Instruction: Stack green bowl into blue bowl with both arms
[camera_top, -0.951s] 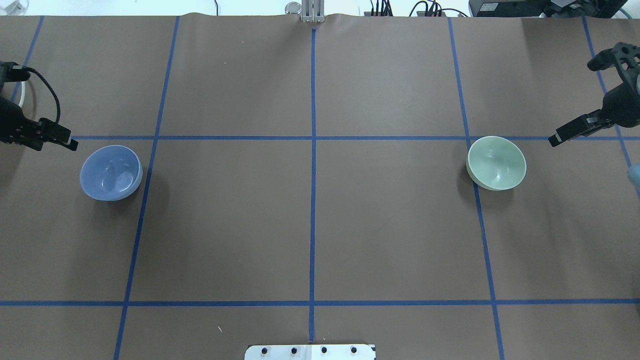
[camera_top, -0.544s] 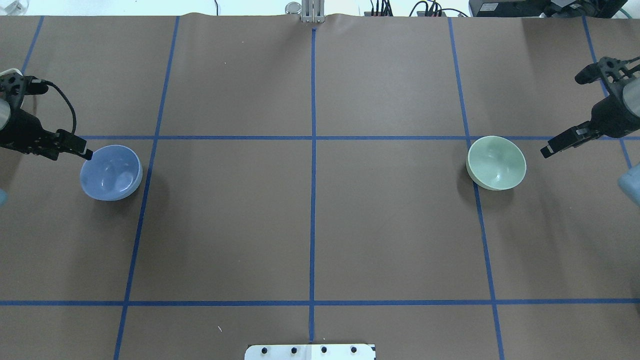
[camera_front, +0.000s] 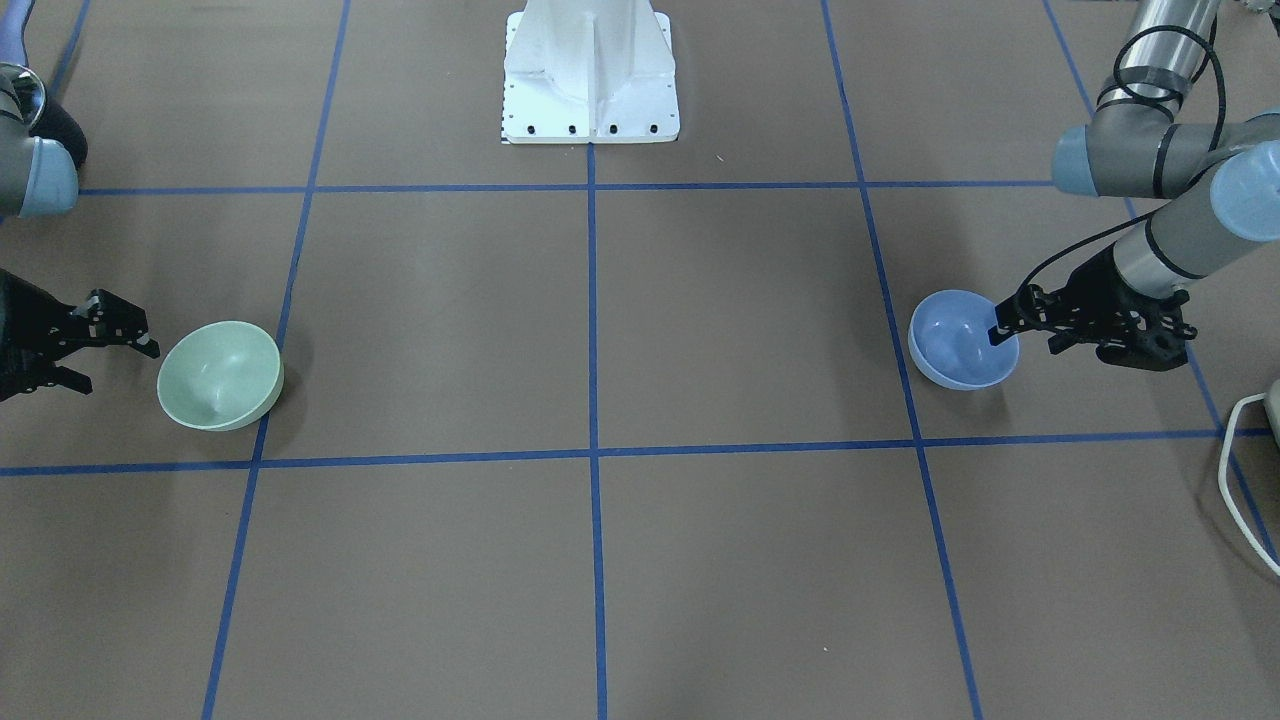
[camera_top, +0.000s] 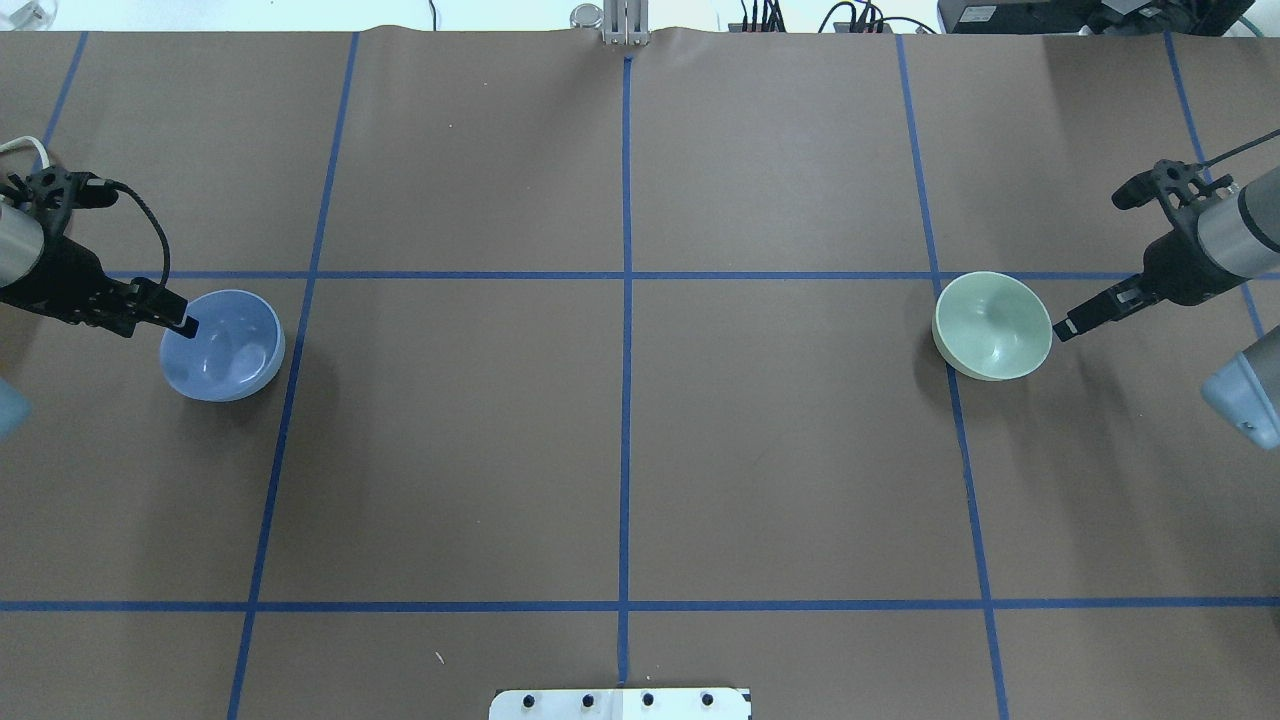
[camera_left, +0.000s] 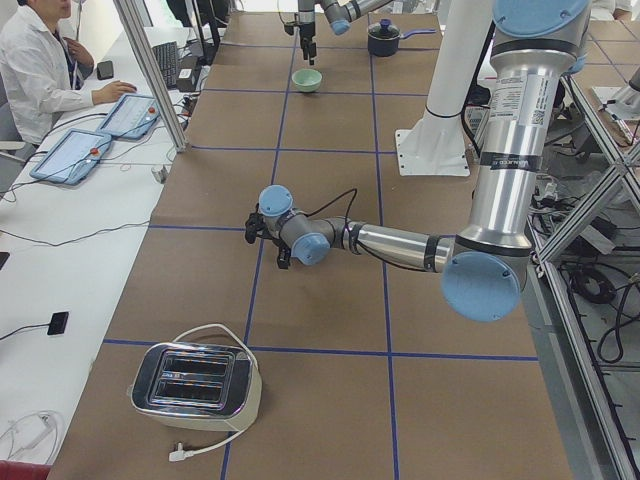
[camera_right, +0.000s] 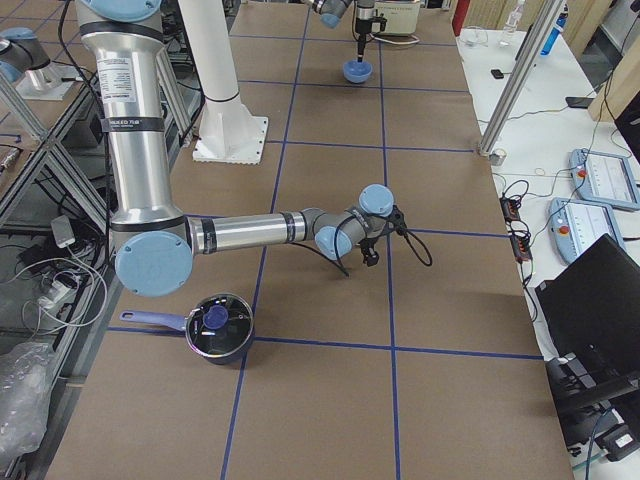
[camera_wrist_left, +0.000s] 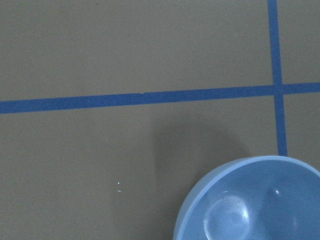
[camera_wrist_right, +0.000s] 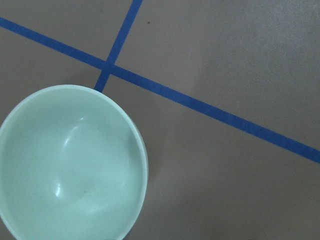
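The front view shows the right gripper (camera_front: 118, 366), at frame left, spread wide and empty beside the green bowl (camera_front: 220, 375). The left gripper (camera_front: 1027, 338), held low, seems parted astride the blue bowl (camera_front: 955, 340) rim.

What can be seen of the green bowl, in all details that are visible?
The green bowl is small, round and pale mint-green, with a smooth, plain, slightly glossy surface that looks like plastic. It is empty and stands upright, mouth up, on the brown table cover on the robot's right side, next to a crossing of blue tape lines, with one line passing under its edge. The open right gripper is close beside its rim; contact cannot be judged.
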